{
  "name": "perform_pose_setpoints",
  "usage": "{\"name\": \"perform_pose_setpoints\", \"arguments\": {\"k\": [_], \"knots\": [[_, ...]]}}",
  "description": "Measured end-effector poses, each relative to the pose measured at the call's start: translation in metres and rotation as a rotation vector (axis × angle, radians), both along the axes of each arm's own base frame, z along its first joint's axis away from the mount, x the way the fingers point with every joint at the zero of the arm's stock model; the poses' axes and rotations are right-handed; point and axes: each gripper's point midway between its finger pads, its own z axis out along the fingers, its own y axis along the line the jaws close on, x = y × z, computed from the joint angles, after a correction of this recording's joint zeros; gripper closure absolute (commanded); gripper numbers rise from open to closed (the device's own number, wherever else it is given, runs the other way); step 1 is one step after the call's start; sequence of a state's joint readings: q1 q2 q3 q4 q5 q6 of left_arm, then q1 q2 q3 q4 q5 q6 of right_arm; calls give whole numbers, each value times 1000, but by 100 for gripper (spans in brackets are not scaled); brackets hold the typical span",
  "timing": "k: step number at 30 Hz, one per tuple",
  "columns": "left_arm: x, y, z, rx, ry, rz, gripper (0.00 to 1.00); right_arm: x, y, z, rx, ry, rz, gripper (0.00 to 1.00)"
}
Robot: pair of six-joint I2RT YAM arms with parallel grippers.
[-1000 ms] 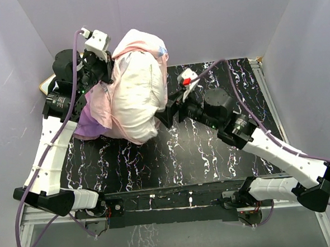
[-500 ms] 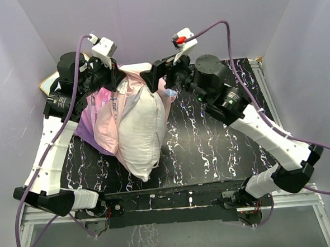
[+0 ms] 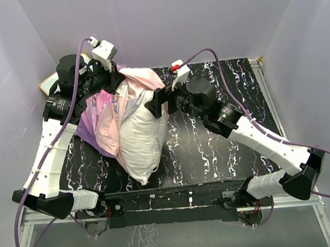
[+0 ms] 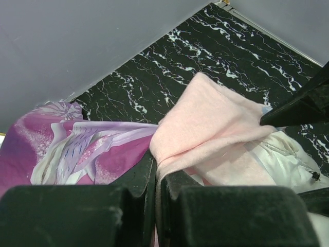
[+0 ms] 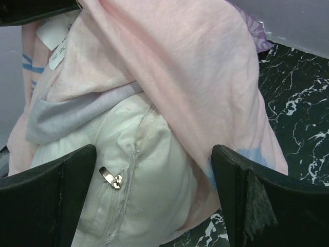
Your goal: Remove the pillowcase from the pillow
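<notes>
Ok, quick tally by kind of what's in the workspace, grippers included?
pillow: 1
pillowcase: 1
grippers: 2, the left gripper shut on the pillowcase, the right gripper open at the pillow
framed board: 1, only a corner shows
total: 5

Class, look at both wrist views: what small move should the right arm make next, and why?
Probably close the right gripper on the pillow. Its jaws stand open either side of the white zippered end, while the left gripper is shut on the pillowcase, so a grip there would likely let the two be pulled apart.
</notes>
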State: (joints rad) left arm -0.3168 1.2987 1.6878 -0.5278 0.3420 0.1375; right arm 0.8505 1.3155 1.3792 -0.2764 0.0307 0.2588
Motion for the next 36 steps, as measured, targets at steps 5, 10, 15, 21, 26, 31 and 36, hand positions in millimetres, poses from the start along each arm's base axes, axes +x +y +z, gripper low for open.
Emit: {"name": "perform_pose_setpoints", "arguments": {"k": [5,10,15,21,26,31,36], "knots": [[0,0,0,0,0,0,100,-11,11,-6,26,19,30,1],[0,0,-6,8,11,0,100,-27,22,-7,27,16,52,2],[2,0,-16,13,28,0,100,-43,16,9,45,-10,34,2],[3,-1,-17,12,27,0,100,-51,2,21,57,-22,0,2],[4,-1,-16,8,23,1,100,-47,4,7,33,-5,-14,2],[3,-1,-14,6,20,1,100,-38,20,-22,-34,24,-9,2],[2,0,-16,10,29,2,100,-36,47,-47,-81,36,27,28]]}}
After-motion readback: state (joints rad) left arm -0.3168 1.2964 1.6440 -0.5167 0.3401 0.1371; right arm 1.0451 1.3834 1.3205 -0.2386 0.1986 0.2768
